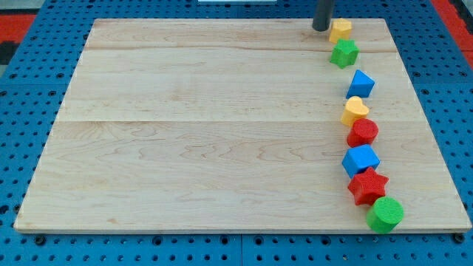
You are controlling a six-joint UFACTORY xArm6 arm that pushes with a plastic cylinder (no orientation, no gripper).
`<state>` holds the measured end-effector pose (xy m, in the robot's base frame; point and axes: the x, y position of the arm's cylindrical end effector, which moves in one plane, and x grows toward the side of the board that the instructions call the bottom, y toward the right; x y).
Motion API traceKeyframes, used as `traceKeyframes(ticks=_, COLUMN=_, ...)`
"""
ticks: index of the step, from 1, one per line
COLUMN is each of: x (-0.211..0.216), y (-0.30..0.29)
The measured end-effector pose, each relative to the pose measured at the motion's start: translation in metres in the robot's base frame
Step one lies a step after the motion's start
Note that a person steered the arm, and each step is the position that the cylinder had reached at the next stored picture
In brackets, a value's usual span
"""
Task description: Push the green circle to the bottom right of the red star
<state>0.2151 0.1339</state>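
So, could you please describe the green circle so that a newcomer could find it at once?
Follow the column of blocks down the wooden board's right side to its lowest block. The green circle sits there, just below-right of the red star. The other green block, a star, lies near the top.

Block count on wooden board [185,125]: eight total. Yellow: two [340,29] [355,111]. Green: two, one star [344,53], one circle [385,214]. Blue: two [361,84] [361,159]. Red: two, one round [363,133], one star [367,186].

Blocks line the bench [185,133] right side, yellow pentagon [340,29] to green circle [385,214]; left and centre open.
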Motion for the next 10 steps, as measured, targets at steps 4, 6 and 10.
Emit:
traceKeyframes(ticks=4, x=0.310, y=-0.129)
traceKeyframes(ticks=6, x=0.403, y=-0.108)
traceKeyframes(ticks=10, x=0.404, y=0.046)
